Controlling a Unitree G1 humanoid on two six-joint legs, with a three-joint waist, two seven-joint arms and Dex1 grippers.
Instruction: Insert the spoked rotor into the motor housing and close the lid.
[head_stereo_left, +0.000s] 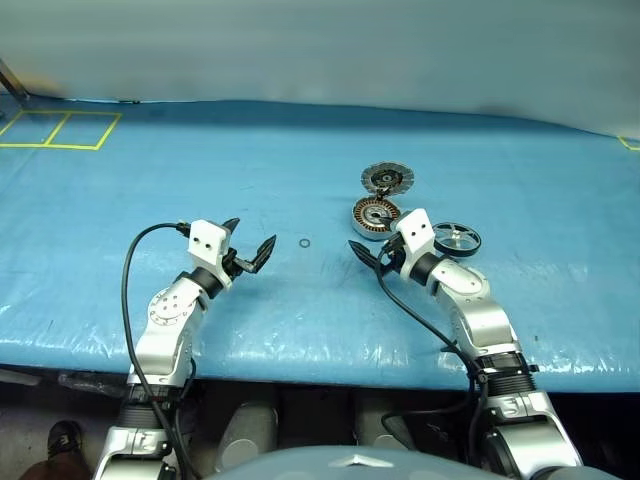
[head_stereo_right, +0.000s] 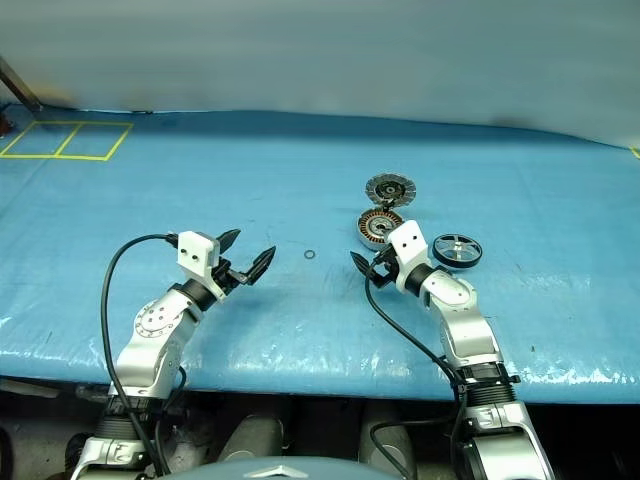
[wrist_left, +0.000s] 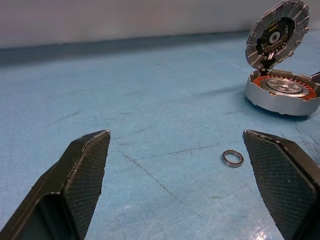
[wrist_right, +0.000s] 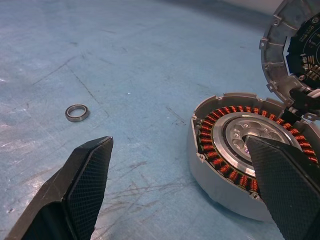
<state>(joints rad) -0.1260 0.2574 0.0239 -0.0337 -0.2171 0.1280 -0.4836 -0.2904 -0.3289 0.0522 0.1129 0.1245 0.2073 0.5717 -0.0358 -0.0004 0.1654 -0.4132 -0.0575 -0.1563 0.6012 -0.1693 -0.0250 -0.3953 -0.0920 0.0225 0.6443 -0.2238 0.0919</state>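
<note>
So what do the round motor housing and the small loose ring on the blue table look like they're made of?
Round motor housing: likely matte grey metal shell, with copper-coloured windings inside. Small loose ring: probably steel, going by its shiny silver rim.

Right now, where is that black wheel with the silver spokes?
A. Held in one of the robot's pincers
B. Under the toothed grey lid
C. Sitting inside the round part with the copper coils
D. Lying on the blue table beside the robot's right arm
D: the spoked rotor lies on the blue table beside the right arm; the motor housing is without it.
</note>
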